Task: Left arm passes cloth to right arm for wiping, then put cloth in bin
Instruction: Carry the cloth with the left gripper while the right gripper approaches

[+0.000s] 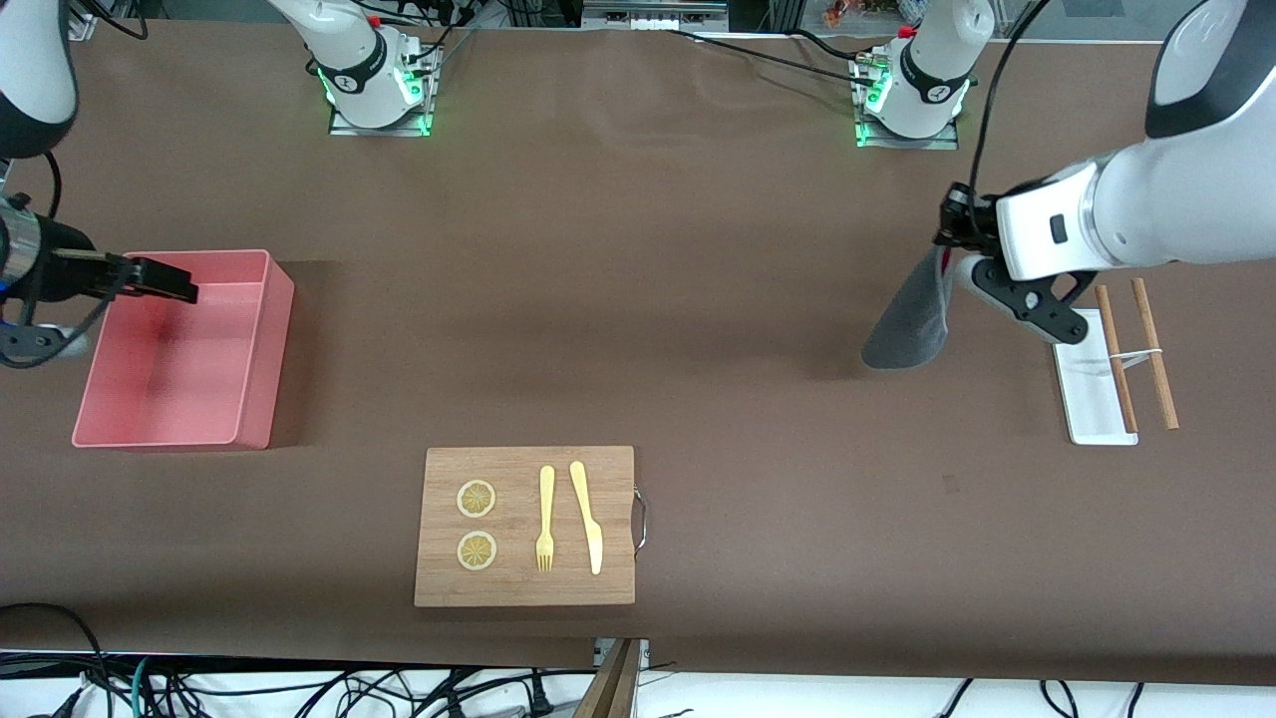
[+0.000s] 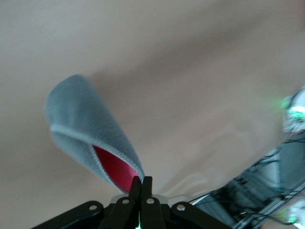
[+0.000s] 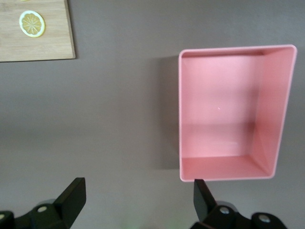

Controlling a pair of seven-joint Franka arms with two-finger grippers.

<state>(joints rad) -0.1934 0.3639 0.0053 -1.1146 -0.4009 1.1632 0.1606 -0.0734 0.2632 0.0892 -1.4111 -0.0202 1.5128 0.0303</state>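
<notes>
— Wooden board (image 1: 525,527) sits nearest; where's the cloth (image 1: 909,327)?
— Hanging over the worktop (image 1: 638,319), left gripper (image 1: 954,261) jaws clamped on it.
— And the right gripper (image 1: 164,282)?
— Jaws apart, over the bin (image 1: 261,351).

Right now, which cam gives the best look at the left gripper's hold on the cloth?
Left wrist view: the left gripper is shut on a corner of the cloth, seen close up. The front view shows the cloth hanging over the table, the pinch partly hidden. The right wrist view shows neither.
</notes>
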